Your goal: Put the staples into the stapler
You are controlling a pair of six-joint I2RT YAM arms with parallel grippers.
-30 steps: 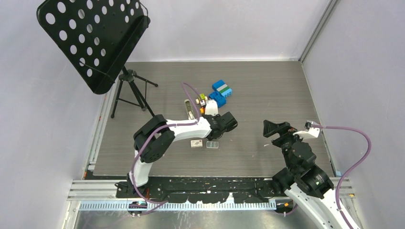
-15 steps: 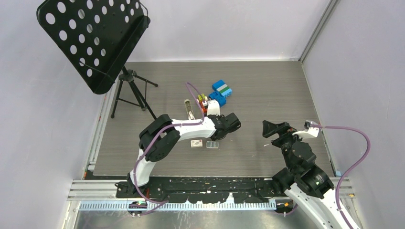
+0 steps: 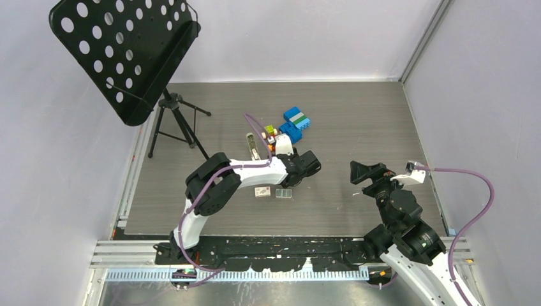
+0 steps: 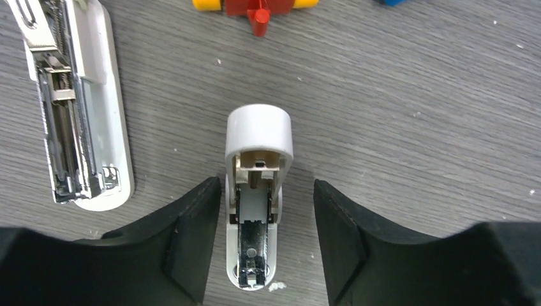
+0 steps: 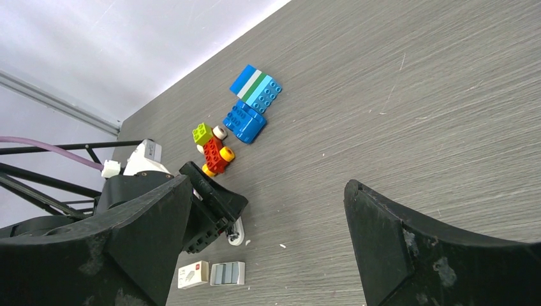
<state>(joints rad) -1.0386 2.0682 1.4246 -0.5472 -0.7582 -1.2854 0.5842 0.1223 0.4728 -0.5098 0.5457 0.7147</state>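
The stapler [image 4: 258,137] is straddled lengthwise by the released left end effector [image 4: 266,185]. The staples [image 3: 284,193] lie on the tabletop [image 3: 357,127] near the stapler. The released right end effector [image 5: 266,188] is held farther off.

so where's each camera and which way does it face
top external: high behind the bases, looking down on the table; left arm and right arm show
left wrist: faces down at a small white piece inside the open left hand
right wrist: looks across the table past the open right hand
both wrist views share the red toy block
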